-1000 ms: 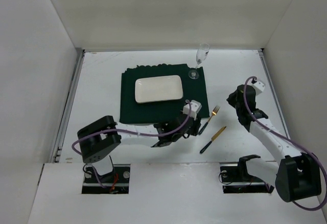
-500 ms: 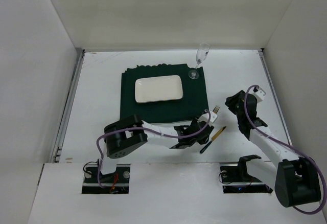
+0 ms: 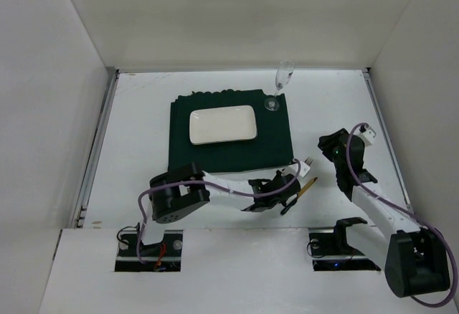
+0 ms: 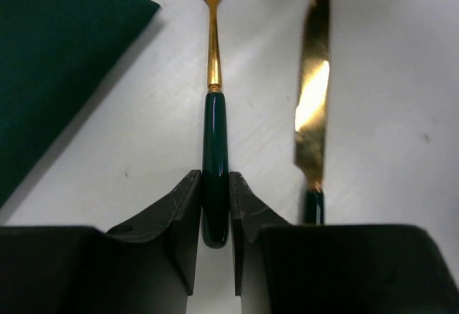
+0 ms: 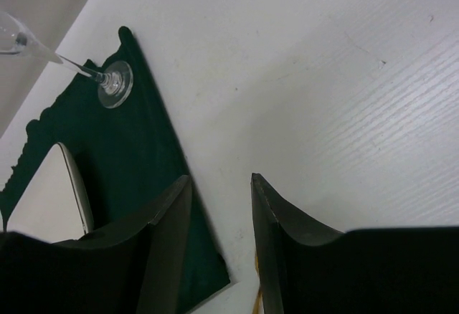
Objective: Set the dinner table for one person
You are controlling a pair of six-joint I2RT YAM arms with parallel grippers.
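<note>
— left gripper point(image 4: 215, 185)?
— arm stretched low and forward, jaws pinched shut, fork point(image 4: 214, 135) handle between them.
— and right gripper point(image 5: 219, 185)?
— arm raised, elbow bent, wrist tilted down, jaws parted.

knife point(image 4: 313, 106) handle hidden (left pincer point(image 4: 214, 188)) | fork point(image 4: 214, 135) tines, glass point(image 5: 115, 84) bowl cropped

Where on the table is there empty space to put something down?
Bare dinner table lies left of the green placemat, to the left rail, and right of the wine glass. Crowded by the placemat's near-right corner: fork, knife, left end effector, right end effector.
</note>
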